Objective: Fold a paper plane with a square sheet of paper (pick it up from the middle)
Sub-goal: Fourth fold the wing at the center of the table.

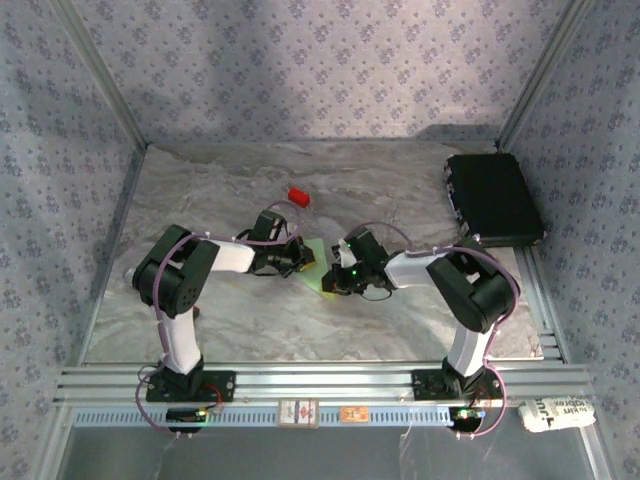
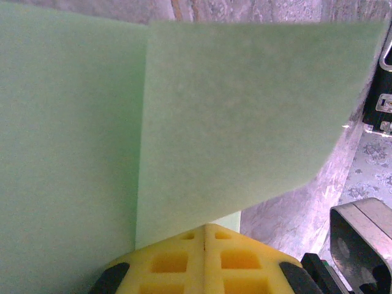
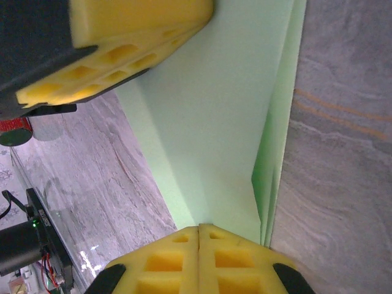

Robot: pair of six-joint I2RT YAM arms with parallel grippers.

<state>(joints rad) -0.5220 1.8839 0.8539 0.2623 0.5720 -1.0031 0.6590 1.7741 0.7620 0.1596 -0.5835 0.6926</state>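
The left gripper [image 2: 205, 237] and right gripper [image 3: 199, 236] each pinch an edge of the square sheet of paper [image 2: 245, 110], which stands creased just ahead of their tips. Gripping from opposite sides, I'd guess, holds the fold aligned.

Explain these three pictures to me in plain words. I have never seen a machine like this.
Two robot arms are bolted at the near edge of a marble-patterned table. The wide picture looks down from above and behind them. The other two come from a camera on each wrist, with that arm's own yellow tool at the bottom. The left tool and the right tool meet mid-table, both shut on the pale-green square sheet of paper, which already has a fold. A small red block and a black case also lie on the table, untouched.
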